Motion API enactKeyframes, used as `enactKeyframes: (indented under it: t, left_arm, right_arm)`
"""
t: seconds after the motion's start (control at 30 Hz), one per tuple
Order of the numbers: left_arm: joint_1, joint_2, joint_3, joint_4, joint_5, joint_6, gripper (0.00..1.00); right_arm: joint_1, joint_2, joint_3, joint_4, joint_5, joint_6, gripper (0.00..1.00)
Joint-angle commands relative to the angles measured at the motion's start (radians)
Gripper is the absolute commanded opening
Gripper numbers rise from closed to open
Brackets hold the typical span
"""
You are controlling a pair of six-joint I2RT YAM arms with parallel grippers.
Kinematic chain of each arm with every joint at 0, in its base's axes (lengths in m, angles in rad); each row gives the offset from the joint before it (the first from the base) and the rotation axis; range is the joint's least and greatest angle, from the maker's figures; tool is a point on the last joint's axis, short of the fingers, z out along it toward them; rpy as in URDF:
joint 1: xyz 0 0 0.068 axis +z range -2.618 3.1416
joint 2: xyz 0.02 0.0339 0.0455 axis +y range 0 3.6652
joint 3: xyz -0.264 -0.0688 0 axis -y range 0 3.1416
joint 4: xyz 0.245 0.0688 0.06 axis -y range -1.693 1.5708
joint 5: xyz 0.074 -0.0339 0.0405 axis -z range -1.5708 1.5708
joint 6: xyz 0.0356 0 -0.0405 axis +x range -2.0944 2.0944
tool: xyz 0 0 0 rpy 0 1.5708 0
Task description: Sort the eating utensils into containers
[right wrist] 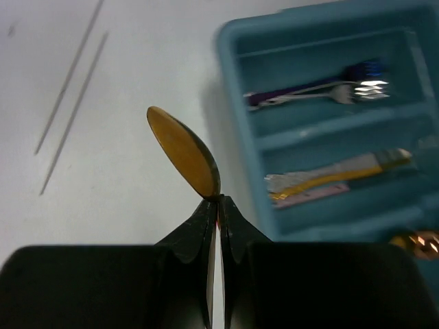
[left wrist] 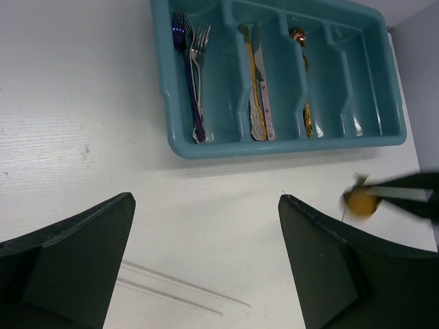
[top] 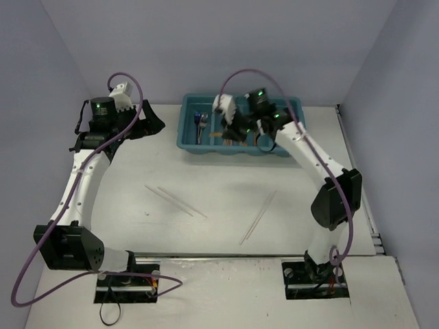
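High overview; both wrists toward tray (left wrist: 288,147)

A white table (top: 226,185) with a faint wood grain fills the floor of the scene. A plain lavender-grey back wall (top: 219,41) rises along its far edge, and a left wall (top: 31,103) and right wall (top: 401,116) of the same colour close its sides. The light is soft and even, with faint shadows.

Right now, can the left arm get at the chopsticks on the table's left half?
Probably yes: the left gripper is open and empty, the chopsticks lie flat on the table well below it, and nothing stands between them.
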Motion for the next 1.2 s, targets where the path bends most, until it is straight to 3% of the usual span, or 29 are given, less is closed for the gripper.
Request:
enactKeyframes:
  t: [0.0, 0.23, 0.43, 0.57, 0.83, 0.9, 1.0, 1.07, 1.17]
  left_arm:
    - [0.005, -0.057, 0.003, 0.038, -0.022, 0.011, 0.85]
    - [0.005, -0.046, -0.013, 0.031, -0.103, -0.006, 0.86]
    - [0.005, -0.051, -0.028, 0.014, -0.132, -0.004, 0.86]
    - [0.005, -0.054, -0.046, -0.001, -0.149, -0.003, 0.86]
    - [0.005, -0.066, -0.088, -0.045, -0.142, 0.114, 0.86]
    - [0.008, -0.074, -0.107, -0.058, -0.138, 0.169, 0.86]
    - [0.016, -0.112, -0.161, -0.089, -0.012, 0.36, 0.86]
    - [0.016, -0.115, -0.181, -0.115, 0.024, 0.498, 0.86]
    - [0.018, -0.076, -0.178, -0.213, 0.078, 0.676, 0.86]
  right_arm:
    - [-0.217, 0.108, 0.268, 0.035, -0.153, 0.369, 0.0]
    - [-0.359, 0.35, 0.49, 0.065, 0.007, 0.809, 0.0]
    - [-0.36, 0.435, 0.519, 0.117, 0.121, 0.987, 0.0]
    - [-0.37, 0.478, 0.539, 0.144, 0.249, 1.047, 0.0]
    - [-0.375, 0.524, 0.496, 0.183, 0.287, 1.091, 0.01]
    - [-0.376, 0.53, 0.486, 0.187, 0.262, 1.081, 0.15]
    - [-0.378, 0.52, 0.454, 0.188, 0.211, 1.06, 0.4]
    - [-0.378, 0.505, 0.437, 0.19, 0.183, 1.057, 0.5]
    - [-0.379, 0.476, 0.42, 0.19, 0.154, 1.038, 0.54]
